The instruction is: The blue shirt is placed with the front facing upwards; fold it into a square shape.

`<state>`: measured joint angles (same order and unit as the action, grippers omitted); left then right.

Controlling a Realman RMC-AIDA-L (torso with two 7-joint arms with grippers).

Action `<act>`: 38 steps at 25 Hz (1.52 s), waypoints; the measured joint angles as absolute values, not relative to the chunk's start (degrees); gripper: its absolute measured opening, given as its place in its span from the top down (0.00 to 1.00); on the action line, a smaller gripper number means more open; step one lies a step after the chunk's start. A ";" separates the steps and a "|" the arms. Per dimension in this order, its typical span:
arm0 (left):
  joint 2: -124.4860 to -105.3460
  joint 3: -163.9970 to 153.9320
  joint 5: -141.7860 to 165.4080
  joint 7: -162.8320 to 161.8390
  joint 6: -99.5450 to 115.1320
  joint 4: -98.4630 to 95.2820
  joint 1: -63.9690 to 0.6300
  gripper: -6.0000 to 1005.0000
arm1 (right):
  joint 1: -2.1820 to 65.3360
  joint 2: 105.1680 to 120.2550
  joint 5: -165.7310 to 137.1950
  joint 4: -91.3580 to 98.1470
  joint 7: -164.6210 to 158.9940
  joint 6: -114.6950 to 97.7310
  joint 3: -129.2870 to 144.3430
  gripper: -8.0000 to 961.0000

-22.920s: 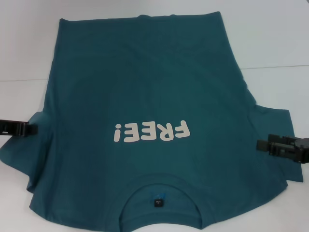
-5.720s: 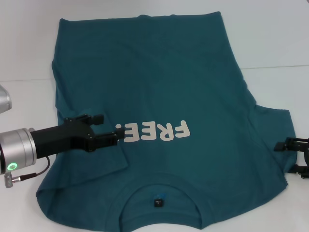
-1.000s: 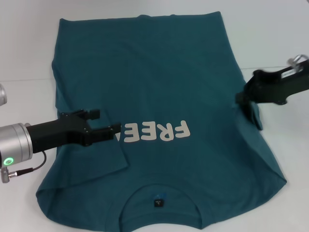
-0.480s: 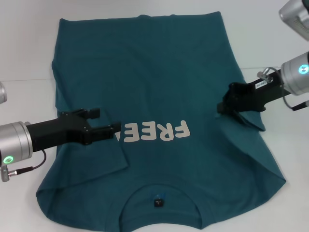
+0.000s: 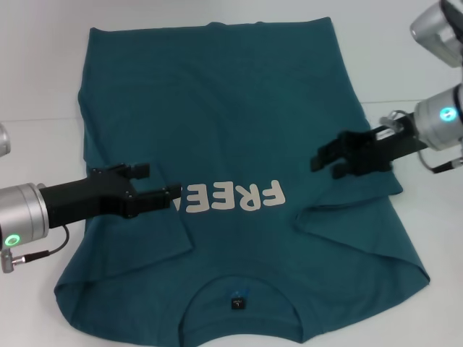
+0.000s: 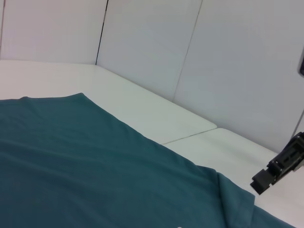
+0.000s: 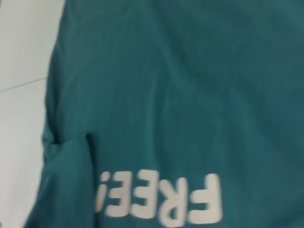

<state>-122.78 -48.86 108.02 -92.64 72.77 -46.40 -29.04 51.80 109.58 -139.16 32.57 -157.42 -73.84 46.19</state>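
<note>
Tabletop, white and seamed, carried the blue shirt, which lay flat and front-up across most of it, collar nearest the robot. White "FREE!" lettering ran across the chest between the two sets of fingers. Both sleeves were folded inward onto the body. The left gripper reached in low over the left folded sleeve, its fingers parted, the lower one ending just beside the exclamation mark. The right gripper hovered above the right folded sleeve, fingers spread apart and holding no cloth.
</note>
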 joint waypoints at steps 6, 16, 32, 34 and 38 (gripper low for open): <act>-122.82 -48.87 108.02 -92.64 72.77 -46.40 -28.93 0.14 | 46.32 106.14 -141.43 36.38 -157.53 -74.05 46.13 0.41; -122.96 -48.90 108.02 -92.64 72.77 -46.19 -28.96 0.14 | 42.46 106.26 -140.83 36.50 -156.74 -67.53 42.42 0.28; -123.05 -48.85 108.02 -92.64 73.19 -46.40 -28.86 0.14 | 43.97 108.20 -140.36 28.92 -154.33 -55.55 42.30 0.15; -123.05 -48.84 108.02 -92.64 73.21 -46.37 -28.91 0.14 | 44.17 108.32 -140.24 28.12 -154.05 -54.75 42.26 0.16; -123.01 -48.84 108.02 -92.64 73.22 -46.34 -28.96 0.14 | 44.48 108.62 -140.22 27.23 -154.00 -53.79 42.73 0.18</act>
